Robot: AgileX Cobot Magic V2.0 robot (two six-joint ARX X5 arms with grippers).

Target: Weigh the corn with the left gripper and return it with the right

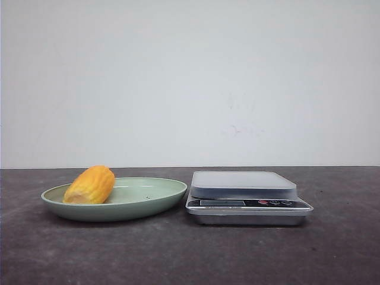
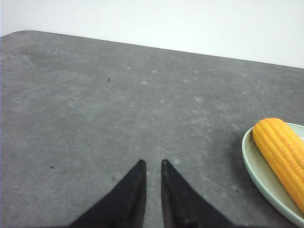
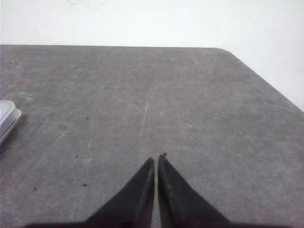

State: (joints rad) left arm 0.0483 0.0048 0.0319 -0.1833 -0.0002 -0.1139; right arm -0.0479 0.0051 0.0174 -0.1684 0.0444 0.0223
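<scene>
In the front view the corn (image 1: 90, 184) lies on its side in the left part of a pale green dish (image 1: 148, 199), left of the frame's centre, one end stopping short of the dish's left rim. The dish sits on a dark grey table (image 1: 190, 255) that fills the lower part of the frame, with a plain white wall (image 1: 190, 77) behind. Just beside the dish, to its right and not touching it, stands a silver kitchen scale (image 1: 248, 205) with a flat pale platform on top and a small display and buttons on its front edge (the readout is too small to read). Nothing stands between dish and scale, and neither arm shows in this view.

In the left wrist view the left gripper (image 2: 152, 164) is at the bottom centre of the frame, its two black fingers nearly together with only a narrow slit between the tips, holding nothing. The corn (image 2: 280, 149) and the dish (image 2: 259, 175) show at the right edge, well apart from the fingers, bare table between.

In the right wrist view the right gripper (image 3: 156, 159) is at the bottom centre, fingers almost touching, empty. A corner of the scale (image 3: 8, 116) peeks in at the left edge.
</scene>
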